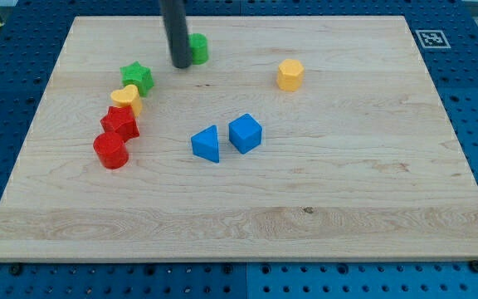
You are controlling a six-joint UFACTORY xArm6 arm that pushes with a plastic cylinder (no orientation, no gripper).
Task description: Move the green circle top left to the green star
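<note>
No fingers here, so nothing to spread or pinch. My tip [181, 65] sits touching the green circle [197, 47] at its 8 o'clock. The green star [137, 77] lies nearby at 8 o'clock too. I'd swing round to the circle's 3 o'clock side, then push slowly along the surface [347, 191].

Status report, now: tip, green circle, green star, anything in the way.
My tip against the left side of the green circle block. Green star block lower left, apart. Nothing between them but the tip.
</note>
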